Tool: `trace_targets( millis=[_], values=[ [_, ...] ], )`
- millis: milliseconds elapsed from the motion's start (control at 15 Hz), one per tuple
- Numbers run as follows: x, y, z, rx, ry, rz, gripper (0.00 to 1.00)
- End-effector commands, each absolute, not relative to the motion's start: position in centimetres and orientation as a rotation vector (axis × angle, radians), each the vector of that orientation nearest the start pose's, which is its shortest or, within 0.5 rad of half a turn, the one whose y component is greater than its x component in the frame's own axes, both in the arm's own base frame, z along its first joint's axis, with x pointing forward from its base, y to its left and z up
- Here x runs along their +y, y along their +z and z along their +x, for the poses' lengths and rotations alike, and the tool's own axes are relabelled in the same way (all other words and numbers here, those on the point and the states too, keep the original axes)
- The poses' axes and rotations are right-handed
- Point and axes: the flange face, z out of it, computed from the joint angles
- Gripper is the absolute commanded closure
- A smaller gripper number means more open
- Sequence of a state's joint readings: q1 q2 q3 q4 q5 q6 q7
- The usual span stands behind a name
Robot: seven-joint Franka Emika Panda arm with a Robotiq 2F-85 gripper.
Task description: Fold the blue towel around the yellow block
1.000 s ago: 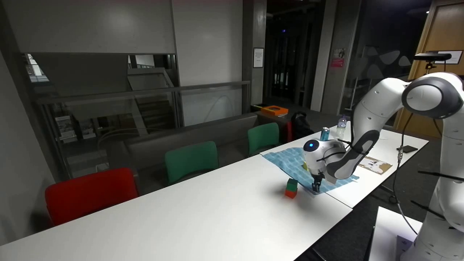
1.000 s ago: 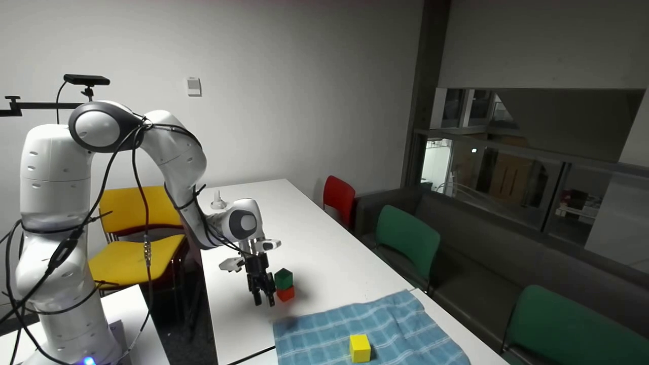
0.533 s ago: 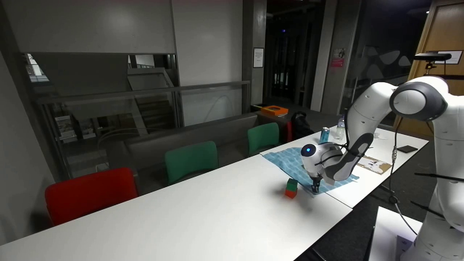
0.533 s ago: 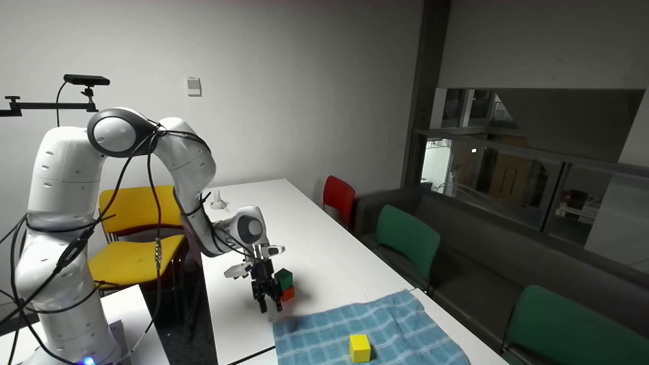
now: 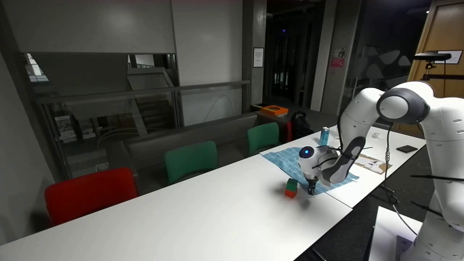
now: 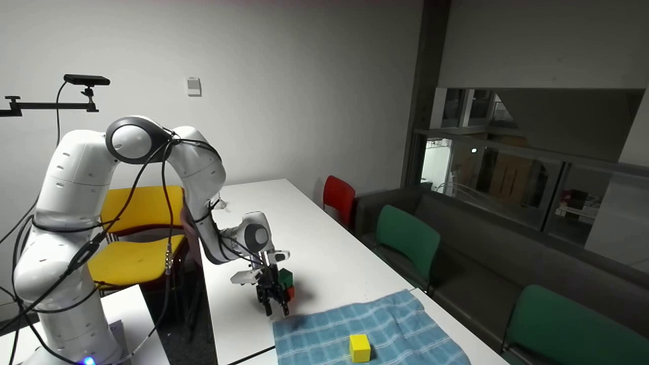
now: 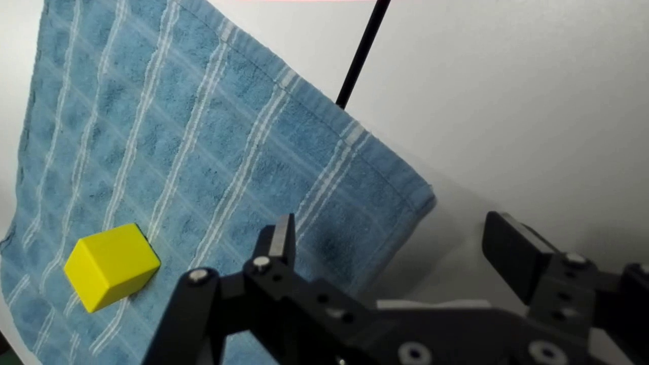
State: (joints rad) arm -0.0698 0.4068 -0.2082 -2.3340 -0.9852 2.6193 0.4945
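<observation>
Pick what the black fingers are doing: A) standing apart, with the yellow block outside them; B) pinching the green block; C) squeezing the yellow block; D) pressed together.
A: the wrist view shows a wide gap between the fingers, and the yellow block lies off to one side on the blue towel.

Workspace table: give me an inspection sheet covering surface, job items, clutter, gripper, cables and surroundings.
Surface: white tabletop; a dark seam meets the blue towel.
Job's things: blue towel spread out, slightly wrinkled, not folded; yellow block resting on it.
Clutter: green-and-red block near the towel; blue can, brown-and-white flat piece and dark flat object farther off.
Grippers: one gripper, open; the towel's edge passes between its jaws in the wrist view, contact unclear.
Cables: black cables strapped along the arm, some hanging from it.
Surroundings: red chair, green chairs, yellow chair, dark couch.
</observation>
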Motion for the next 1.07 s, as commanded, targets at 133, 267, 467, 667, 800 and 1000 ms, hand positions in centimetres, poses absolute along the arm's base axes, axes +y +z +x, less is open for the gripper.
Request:
trace_targets(
  millis=[133,267,467,667,800,1000],
  values=[
    [-13.0,13.7,48.7,0.215,-0.119,2.621,0.00],
    [-12.9,13.4,48.9,0.223,-0.125,2.611,0.00],
    [-12.9,13.3,49.2,0.228,-0.124,2.605,0.00],
    [-13.1,13.4,49.4,0.223,-0.126,2.595,0.00],
    [-13.5,13.5,49.4,0.219,-0.127,2.590,0.00],
    [-14.4,13.4,49.2,0.211,-0.141,2.579,0.00]
  ],
)
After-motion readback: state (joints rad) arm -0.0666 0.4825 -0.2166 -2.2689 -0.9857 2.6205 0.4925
